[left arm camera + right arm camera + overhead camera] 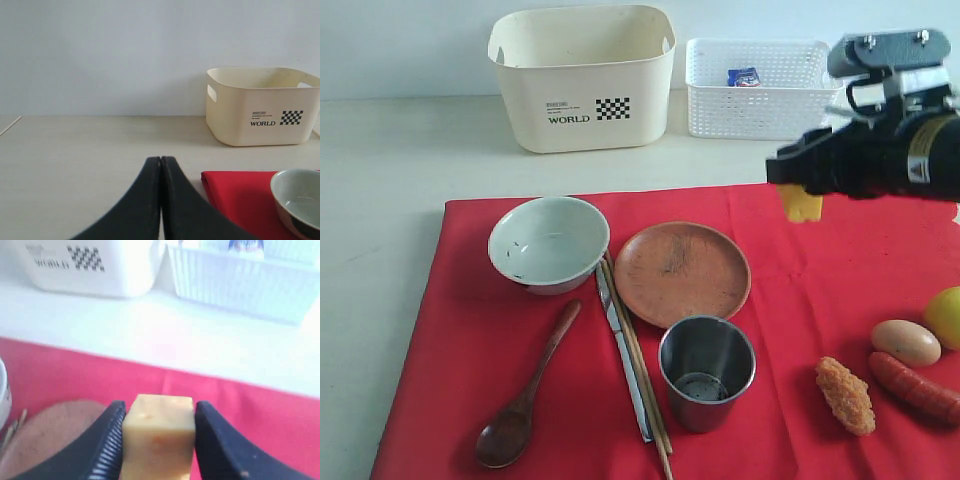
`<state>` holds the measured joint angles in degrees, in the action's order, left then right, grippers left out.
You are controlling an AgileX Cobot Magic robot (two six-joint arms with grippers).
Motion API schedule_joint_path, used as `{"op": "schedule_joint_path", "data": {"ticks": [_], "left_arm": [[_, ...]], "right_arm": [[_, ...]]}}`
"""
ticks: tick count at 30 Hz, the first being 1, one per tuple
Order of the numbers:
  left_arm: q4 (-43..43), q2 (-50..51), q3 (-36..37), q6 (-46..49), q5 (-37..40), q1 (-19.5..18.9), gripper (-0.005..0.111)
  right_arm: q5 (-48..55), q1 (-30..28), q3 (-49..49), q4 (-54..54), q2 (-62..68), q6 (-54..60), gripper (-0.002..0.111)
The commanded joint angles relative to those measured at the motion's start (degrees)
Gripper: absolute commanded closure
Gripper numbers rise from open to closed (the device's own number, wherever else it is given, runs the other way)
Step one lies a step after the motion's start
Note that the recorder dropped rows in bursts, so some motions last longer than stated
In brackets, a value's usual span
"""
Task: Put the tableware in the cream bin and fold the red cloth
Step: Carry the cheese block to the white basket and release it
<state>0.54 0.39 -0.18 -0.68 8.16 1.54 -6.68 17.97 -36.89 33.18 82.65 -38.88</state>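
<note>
On the red cloth (470, 330) lie a pale bowl (549, 242), a brown plate (682, 272), a steel cup (707, 372), a dark wooden spoon (525, 395), a silver knife (620, 350) and chopsticks (642, 375). The cream bin (582, 75) stands behind the cloth. My right gripper (798, 190) hangs above the cloth's far right part, shut on a yellow toy cheese block (159, 432). The left gripper (161, 161) is shut on nothing, high over bare table left of the cloth's corner (235, 195), with the bowl (297, 200) and bin (262, 105) ahead.
A white lattice basket (760, 90) holding a small blue-and-white pack (743, 76) stands right of the cream bin. A toy egg (906, 342), sausage (917, 388), fried piece (846, 395) and yellow round fruit (945, 315) lie on the cloth's right side.
</note>
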Motion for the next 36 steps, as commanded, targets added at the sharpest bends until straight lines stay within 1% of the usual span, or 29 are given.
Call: {"op": "schedule_joint_path", "data": {"ticks": [1,6,10,16,17,21,25,28,30,31,32,34,36], "left_arm": [[0.70,-0.39,0.18,-0.15,-0.12,-0.08,0.106],[0.70,-0.39,0.18,-0.15,-0.12,-0.08,0.106],[0.70,-0.39,0.18,-0.15,-0.12,-0.08,0.106],[0.70,-0.39,0.18,-0.15,-0.12,-0.08,0.106],[0.70,-0.39,0.18,-0.15,-0.12,-0.08,0.106],[0.70,-0.39,0.18,-0.15,-0.12,-0.08,0.106],[0.70,-0.39,0.18,-0.15,-0.12,-0.08,0.106],[0.70,-0.39,0.18,-0.15,-0.12,-0.08,0.106],[0.70,-0.39,0.18,-0.15,-0.12,-0.08,0.106],[0.70,-0.39,0.18,-0.15,-0.12,-0.08,0.106],[0.70,-0.39,0.18,-0.15,-0.12,-0.08,0.106],[0.70,-0.39,0.18,-0.15,-0.12,-0.08,0.106],[0.70,-0.39,0.18,-0.15,-0.12,-0.08,0.106]], "right_arm": [[-1.16,0.01,-8.21,0.22,0.47,3.17,0.108],[-1.16,-0.21,-18.77,0.22,5.99,4.99,0.108],[-1.46,-1.76,-26.76,0.08,12.70,5.49,0.108],[-2.40,-4.79,-40.58,-0.27,26.21,5.35,0.108],[-2.50,-5.52,-44.35,-0.27,30.08,5.35,0.108],[-1.88,-7.02,-53.93,-6.20,39.93,5.37,0.108],[0.83,-7.01,-59.06,-6.20,45.48,5.37,0.108],[0.95,-7.01,-59.69,-6.20,47.09,5.65,0.108],[0.95,-7.01,-59.69,-6.20,47.34,5.94,0.101],[0.95,-7.01,-59.69,-6.20,47.34,5.94,0.093],[0.95,-7.01,-59.69,-6.20,47.34,5.94,0.088],[0.83,-7.01,-59.69,-6.20,47.34,6.43,0.072],[0.72,-7.01,-59.69,-6.20,47.34,8.47,0.060]]}}
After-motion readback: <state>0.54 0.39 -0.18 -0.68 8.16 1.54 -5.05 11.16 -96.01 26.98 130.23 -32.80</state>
